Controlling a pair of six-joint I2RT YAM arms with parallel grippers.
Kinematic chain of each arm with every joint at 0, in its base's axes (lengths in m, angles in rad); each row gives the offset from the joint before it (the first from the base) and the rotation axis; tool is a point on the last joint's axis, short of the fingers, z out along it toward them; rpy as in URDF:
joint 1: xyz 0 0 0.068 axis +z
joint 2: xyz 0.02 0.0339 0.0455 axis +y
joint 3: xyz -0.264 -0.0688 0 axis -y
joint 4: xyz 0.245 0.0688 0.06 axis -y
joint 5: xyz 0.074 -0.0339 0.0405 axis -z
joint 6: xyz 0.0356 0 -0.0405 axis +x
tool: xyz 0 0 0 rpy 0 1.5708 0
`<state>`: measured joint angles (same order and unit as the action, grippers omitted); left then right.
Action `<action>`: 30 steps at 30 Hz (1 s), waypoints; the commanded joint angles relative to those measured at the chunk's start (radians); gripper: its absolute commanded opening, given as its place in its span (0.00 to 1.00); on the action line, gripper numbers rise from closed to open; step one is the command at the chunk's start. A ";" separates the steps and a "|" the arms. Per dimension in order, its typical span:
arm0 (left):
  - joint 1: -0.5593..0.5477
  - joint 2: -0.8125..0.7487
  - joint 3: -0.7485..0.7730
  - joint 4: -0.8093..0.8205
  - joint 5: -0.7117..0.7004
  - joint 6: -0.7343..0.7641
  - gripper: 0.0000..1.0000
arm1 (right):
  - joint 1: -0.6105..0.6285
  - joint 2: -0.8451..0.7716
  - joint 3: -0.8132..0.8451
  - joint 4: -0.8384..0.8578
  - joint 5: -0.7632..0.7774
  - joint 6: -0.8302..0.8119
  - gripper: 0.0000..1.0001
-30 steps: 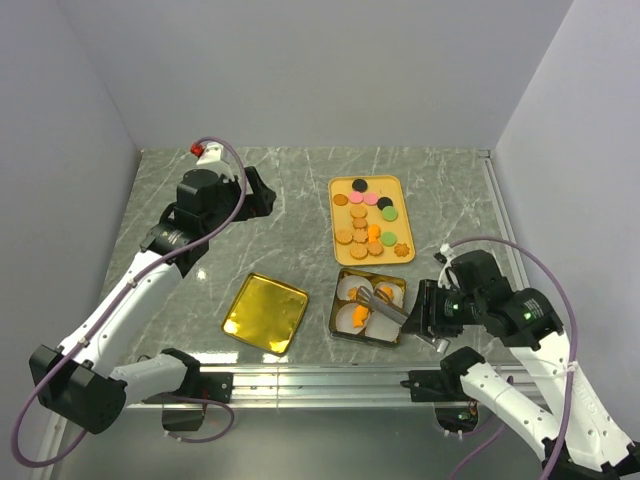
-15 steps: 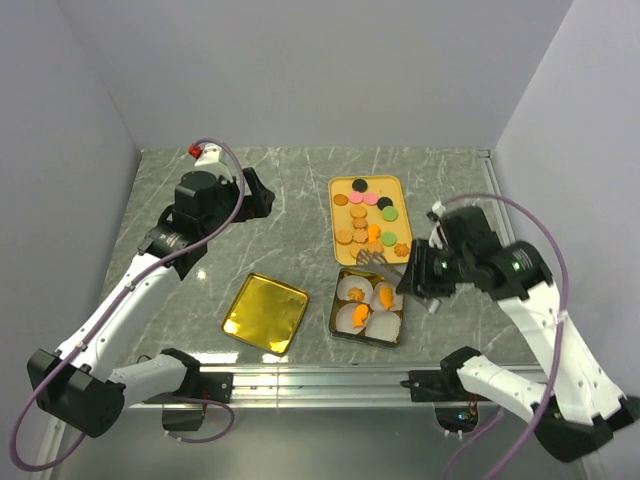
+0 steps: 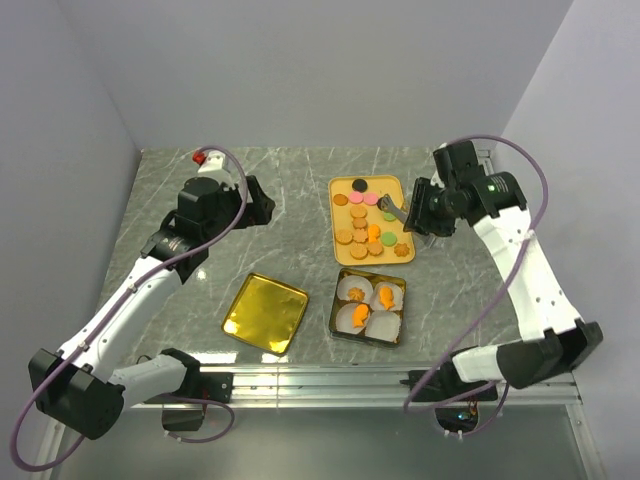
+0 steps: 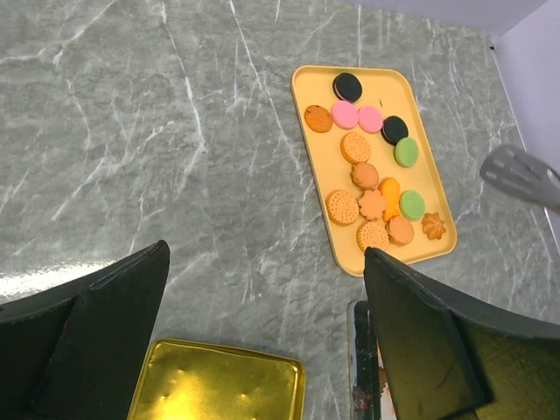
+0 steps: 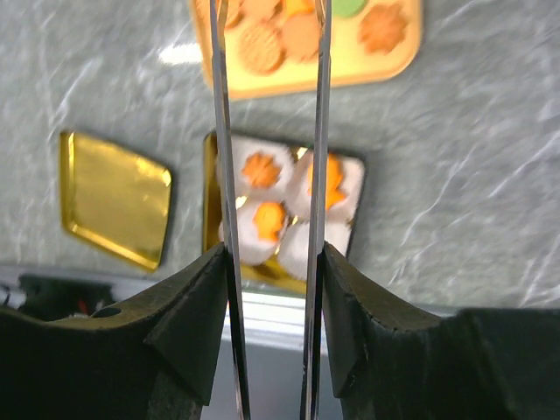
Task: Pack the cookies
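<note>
Grey marbled tabletop (image 3: 290, 230), pale walls around. We see small round and flower-shaped cookies (image 4: 356, 147) mostly on orange rectangular tray (image 4: 308, 87). Three orange ones sit in white paper cups (image 5: 299, 254) inside gold square tin (image 3: 366, 341). Gold flat lid (image 3: 265, 313) lies left of tin, apart. Right gripper (image 5: 271, 254) clamps long metal tongs (image 4: 521, 173), blades parted, tips over tray. Left gripper (image 4: 265, 254) spread wide, empty.

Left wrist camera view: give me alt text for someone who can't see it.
An orange tray of small multicoloured cookies sits on a grey marble table. The left gripper's open black fingers frame the bottom, a gold lid lies between them, and a tongs tip shows at the right edge.
</note>
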<state>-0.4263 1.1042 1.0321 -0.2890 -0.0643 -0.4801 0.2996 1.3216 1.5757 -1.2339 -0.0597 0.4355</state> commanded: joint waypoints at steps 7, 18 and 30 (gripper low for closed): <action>0.000 0.008 -0.007 0.063 -0.028 0.077 0.99 | -0.086 0.152 0.110 0.039 0.098 -0.081 0.53; -0.049 -0.038 -0.041 0.050 -0.130 0.179 0.99 | -0.088 0.350 0.201 0.077 0.093 -0.101 0.53; -0.131 0.011 -0.026 0.061 -0.159 0.201 0.99 | -0.079 0.562 0.363 0.039 0.107 -0.110 0.55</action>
<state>-0.5583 1.0740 0.9611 -0.2493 -0.2001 -0.3050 0.2138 1.8771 1.8690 -1.1934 0.0204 0.3309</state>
